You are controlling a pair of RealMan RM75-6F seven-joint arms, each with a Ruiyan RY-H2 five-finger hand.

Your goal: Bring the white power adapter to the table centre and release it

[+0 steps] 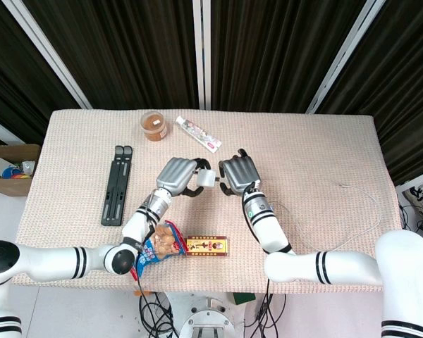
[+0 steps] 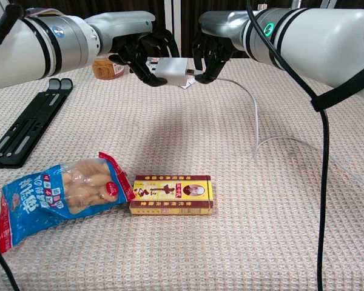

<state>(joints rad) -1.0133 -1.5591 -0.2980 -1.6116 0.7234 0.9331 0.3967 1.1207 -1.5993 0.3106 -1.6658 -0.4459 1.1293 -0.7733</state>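
1. White power adapter [image 2: 171, 69] held off the table near its centre, pinched in left hand [image 2: 147, 53] fingers.
2. Right hand [image 2: 209, 53] curled at the plug end of the white cable [image 2: 256, 115], right beside the adapter; looks like it pinches the plug.
3. Risk: cable may drag the adapter off-centre on release, or tip it.
4. Nearby: toothpaste tube [image 1: 198, 134], snack bag [image 2: 54, 195], yellow box [image 2: 171, 194].

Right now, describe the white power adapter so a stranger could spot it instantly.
Look above the middle of the beige table, between the two hands. The white power adapter is held off the cloth in the left hand. It is the only plain white cube here.
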